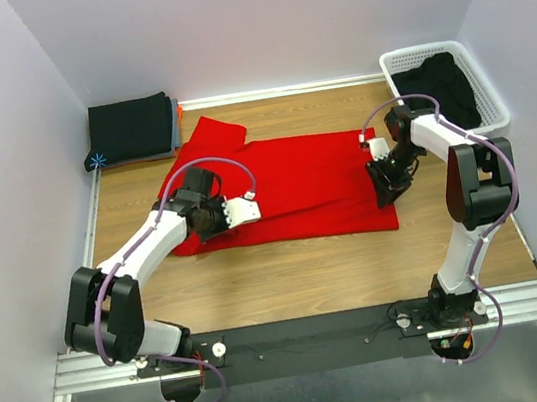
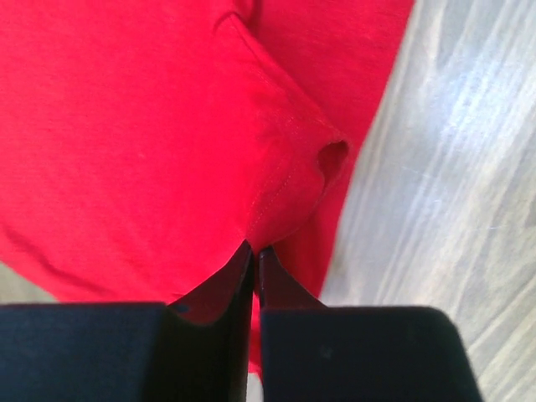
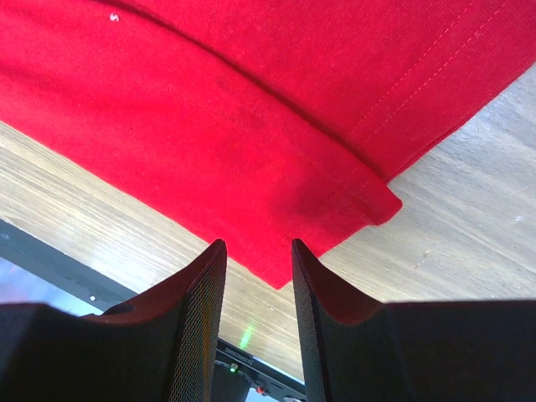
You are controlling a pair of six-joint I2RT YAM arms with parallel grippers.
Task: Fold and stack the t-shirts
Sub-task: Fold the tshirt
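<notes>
Left wrist: left tool (image 2: 254, 249) pinching red t-shirt (image 2: 151, 126) at hem; right wrist: right tool (image 3: 258, 251) spread around its folded corner on desk (image 3: 469, 193).

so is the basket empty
No, black cloth lies heaped inside the basket.

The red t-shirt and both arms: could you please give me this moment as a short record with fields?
red t-shirt: spread across the table, one sleeve pointing far-left
left pincer: shut on the shirt's cloth beside a sleeve
right pincer: open, at the shirt's near-right corner
folded black stack: far-left corner of the table
white basket: far-right corner, black cloth inside
</notes>
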